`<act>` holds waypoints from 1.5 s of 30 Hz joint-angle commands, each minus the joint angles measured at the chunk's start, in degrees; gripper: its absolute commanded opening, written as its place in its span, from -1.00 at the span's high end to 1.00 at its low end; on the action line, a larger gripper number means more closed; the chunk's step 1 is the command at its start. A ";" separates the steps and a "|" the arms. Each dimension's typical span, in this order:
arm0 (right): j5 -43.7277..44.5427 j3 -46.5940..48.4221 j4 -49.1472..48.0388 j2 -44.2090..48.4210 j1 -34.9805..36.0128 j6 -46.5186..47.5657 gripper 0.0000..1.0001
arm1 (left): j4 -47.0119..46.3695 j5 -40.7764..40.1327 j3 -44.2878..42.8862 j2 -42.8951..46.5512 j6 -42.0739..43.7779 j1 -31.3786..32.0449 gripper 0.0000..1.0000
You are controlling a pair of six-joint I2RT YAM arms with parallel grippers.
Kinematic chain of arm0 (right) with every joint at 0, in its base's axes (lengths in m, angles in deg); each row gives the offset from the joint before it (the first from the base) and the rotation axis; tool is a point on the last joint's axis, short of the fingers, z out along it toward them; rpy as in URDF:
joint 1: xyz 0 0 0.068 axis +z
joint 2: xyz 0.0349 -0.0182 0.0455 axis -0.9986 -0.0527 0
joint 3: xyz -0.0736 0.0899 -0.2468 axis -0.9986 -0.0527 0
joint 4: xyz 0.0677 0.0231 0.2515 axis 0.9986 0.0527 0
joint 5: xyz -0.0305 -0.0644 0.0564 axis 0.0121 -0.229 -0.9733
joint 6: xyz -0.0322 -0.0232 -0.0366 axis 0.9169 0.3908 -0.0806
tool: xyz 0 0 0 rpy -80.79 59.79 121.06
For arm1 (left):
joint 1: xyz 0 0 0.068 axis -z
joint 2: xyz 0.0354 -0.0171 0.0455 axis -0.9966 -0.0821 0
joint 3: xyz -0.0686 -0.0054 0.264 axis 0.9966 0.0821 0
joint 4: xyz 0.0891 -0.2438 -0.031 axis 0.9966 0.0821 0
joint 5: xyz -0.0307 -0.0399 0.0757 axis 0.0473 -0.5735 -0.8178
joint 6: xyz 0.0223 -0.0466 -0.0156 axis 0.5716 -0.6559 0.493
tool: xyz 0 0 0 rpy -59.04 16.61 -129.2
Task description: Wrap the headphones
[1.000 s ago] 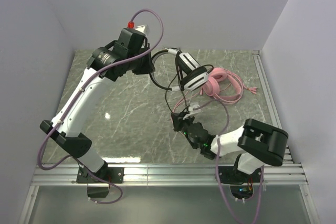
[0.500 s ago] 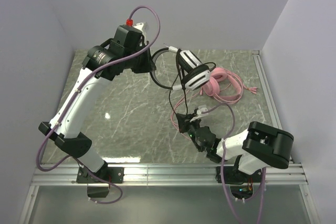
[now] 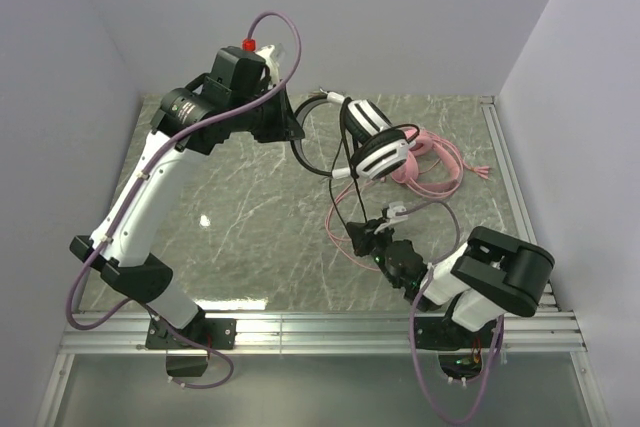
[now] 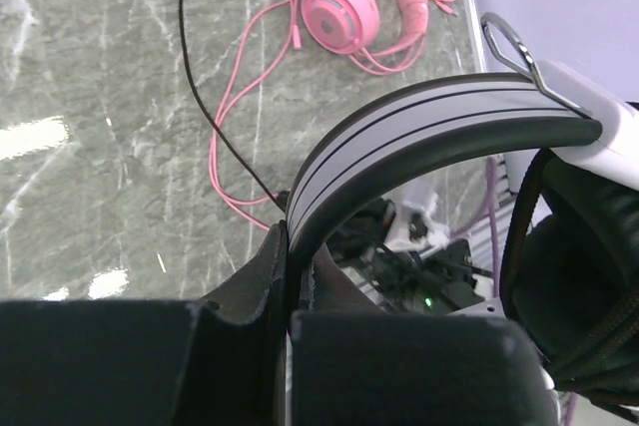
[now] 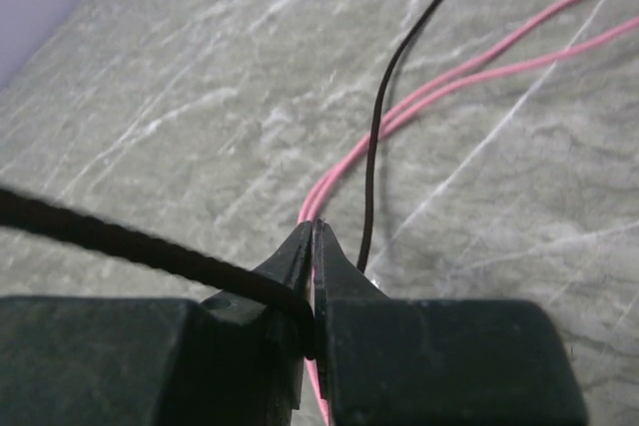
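My left gripper (image 3: 290, 127) is shut on the headband (image 4: 419, 132) of the black and white headphones (image 3: 372, 142) and holds them above the table. Their black cable (image 3: 337, 197) hangs down to my right gripper (image 3: 362, 237), which is shut on it low over the table; in the right wrist view the black cable (image 5: 140, 241) runs in from the left and is pinched between the closed jaws (image 5: 316, 246). The pink headphones (image 3: 415, 162) lie on the table at the back right, also seen in the left wrist view (image 4: 344, 7). Their pink cable (image 5: 449, 82) trails under my right gripper.
The marble table top (image 3: 240, 227) is boxed in by grey walls at the left, back and right. An aluminium rail (image 3: 300, 327) runs along the near edge and another (image 3: 505, 177) along the right side.
My left gripper has carried the black and white headphones a little to the right. My right gripper has moved right with the black cable in it.
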 commanded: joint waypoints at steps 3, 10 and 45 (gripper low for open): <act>-8.13 -1.34 -14.11 -0.78 -4.35 -4.18 0.80 | -7.09 7.00 -0.07 5.17 -3.85 -0.37 0.99; -12.69 1.20 -9.36 1.15 -9.71 -7.69 0.91 | -10.07 9.73 7.23 8.95 -4.02 -0.37 0.99; -40.92 17.64 10.16 3.44 -35.47 -19.21 0.84 | -24.76 30.56 36.50 22.58 4.59 -0.28 0.99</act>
